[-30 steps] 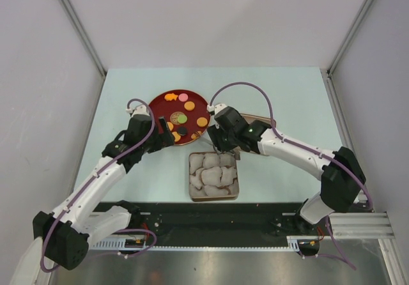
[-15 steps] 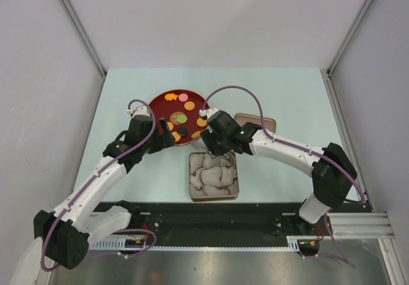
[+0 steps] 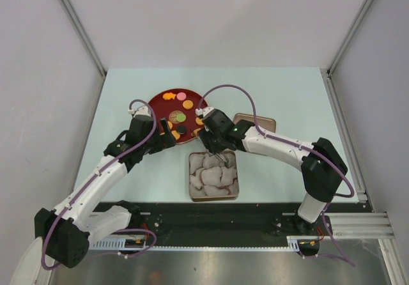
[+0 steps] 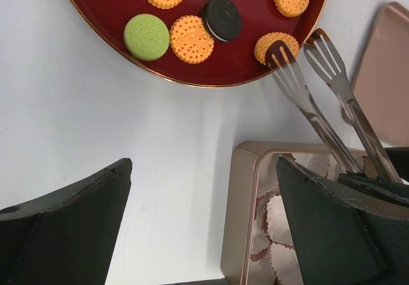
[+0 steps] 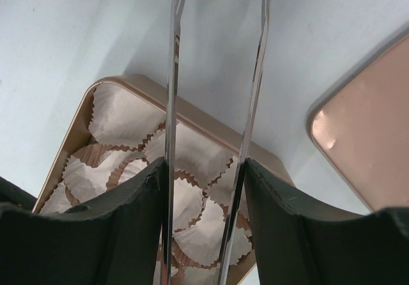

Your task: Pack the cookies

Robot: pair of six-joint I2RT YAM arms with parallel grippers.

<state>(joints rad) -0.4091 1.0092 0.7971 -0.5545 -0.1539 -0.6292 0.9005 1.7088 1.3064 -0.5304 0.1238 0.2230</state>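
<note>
The cookies (image 3: 181, 116) lie on a dark red plate (image 3: 157, 100); the left wrist view shows a green one (image 4: 147, 36), orange ones (image 4: 191, 39) and a dark one (image 4: 222, 18). My right gripper (image 3: 214, 146) (image 5: 204, 167) is shut on metal tongs (image 5: 171, 74), whose two arms stand apart. The tong tips (image 4: 279, 52) reach the plate's near rim, and one lies over an orange cookie (image 4: 265, 42). My left gripper (image 3: 167, 131) (image 4: 203, 170) is open and holds nothing, beside the plate's near left edge.
A tan tin (image 3: 190, 177) (image 5: 211, 126) lined with white paper cups (image 3: 214, 173) sits just below the plate. Its lid (image 3: 255, 122) (image 5: 364, 144) lies flat to the right. Grey walls close in on both sides.
My right gripper has carried the tongs left and towards the plate, uncovering the lid. The left arm has barely moved.
</note>
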